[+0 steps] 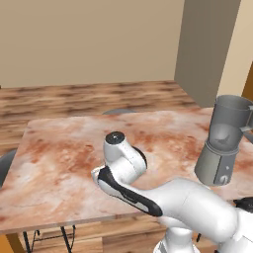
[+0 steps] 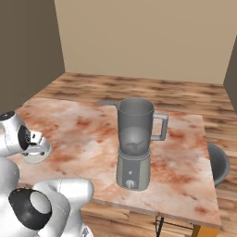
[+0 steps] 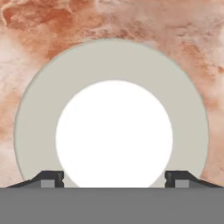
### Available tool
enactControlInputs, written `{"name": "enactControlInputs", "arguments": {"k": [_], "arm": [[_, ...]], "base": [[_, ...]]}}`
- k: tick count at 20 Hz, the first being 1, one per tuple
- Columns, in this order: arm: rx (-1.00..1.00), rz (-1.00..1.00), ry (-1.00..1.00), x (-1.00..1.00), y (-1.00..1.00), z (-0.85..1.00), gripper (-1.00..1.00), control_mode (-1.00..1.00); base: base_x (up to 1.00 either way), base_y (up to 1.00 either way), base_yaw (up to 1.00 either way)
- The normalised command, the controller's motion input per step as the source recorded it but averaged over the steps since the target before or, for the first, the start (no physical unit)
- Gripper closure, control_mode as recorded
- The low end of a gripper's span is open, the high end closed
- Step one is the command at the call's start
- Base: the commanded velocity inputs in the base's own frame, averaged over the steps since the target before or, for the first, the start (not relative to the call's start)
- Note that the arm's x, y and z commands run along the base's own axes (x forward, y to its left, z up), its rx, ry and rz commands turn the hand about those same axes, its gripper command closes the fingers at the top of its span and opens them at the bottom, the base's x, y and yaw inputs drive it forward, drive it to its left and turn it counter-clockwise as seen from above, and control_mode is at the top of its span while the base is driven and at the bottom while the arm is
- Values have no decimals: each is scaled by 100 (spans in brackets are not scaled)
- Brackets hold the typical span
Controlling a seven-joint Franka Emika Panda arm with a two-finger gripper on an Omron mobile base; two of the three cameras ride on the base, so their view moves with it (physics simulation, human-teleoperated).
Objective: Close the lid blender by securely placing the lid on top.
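We hover the tool over the lid, ready to take its knob.

In the hand view the lid [image 3: 113,131] lies flat on the marbled tabletop [image 3: 39,26], centre frame, with the tool [image 3: 113,179] spread apart, one fingertip at each side of the raised white knob. We judge the lid light, stiff and smooth, best pinched by that knob. The blender [image 2: 134,143] stands open-mouthed, centre right in the right base view. We read no labels or writing.
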Motion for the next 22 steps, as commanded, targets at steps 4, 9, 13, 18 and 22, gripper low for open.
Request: {"name": "enactControlInputs", "arguments": {"k": [4,9,13,18,22], "arm": [[0,0,-14,-30,-33,100,100,-100],[0,0,-12,-20,-35,100,100,-100],[0,0,-12,-5,-33,100,100,-100],[0,-1,-16,-15,-43,99,100,-100],[0,-2,-14,-15,-47,98,100,-100]], "base": [[0,0,0],[0,0,0],[0,0,0],[0,0,0],[0,0,0]]}}
